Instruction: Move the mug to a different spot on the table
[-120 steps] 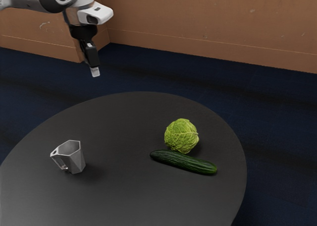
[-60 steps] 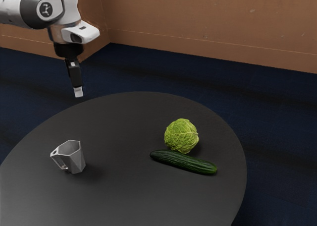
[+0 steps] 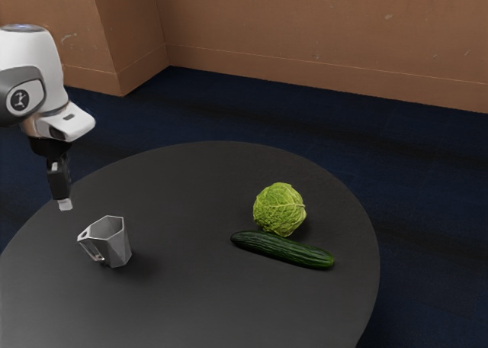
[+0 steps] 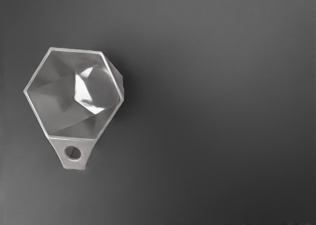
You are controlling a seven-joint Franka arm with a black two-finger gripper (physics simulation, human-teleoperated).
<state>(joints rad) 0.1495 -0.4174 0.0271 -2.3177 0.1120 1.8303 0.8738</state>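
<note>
Grey mug [image 3: 107,241] stands on the black worktop [image 3: 213,302], and the cabbage [image 3: 280,208] is well apart from the mug. The end effector [image 3: 64,203] has come down near the mug, just above it. I cannot tell if it is open or shut. Grabbing is likely next

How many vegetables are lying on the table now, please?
2. The cabbage sits on the table, toward the exterior view's right. The cucumber lies just in front of it, nearer the camera. No others appear to be hidden.
</note>
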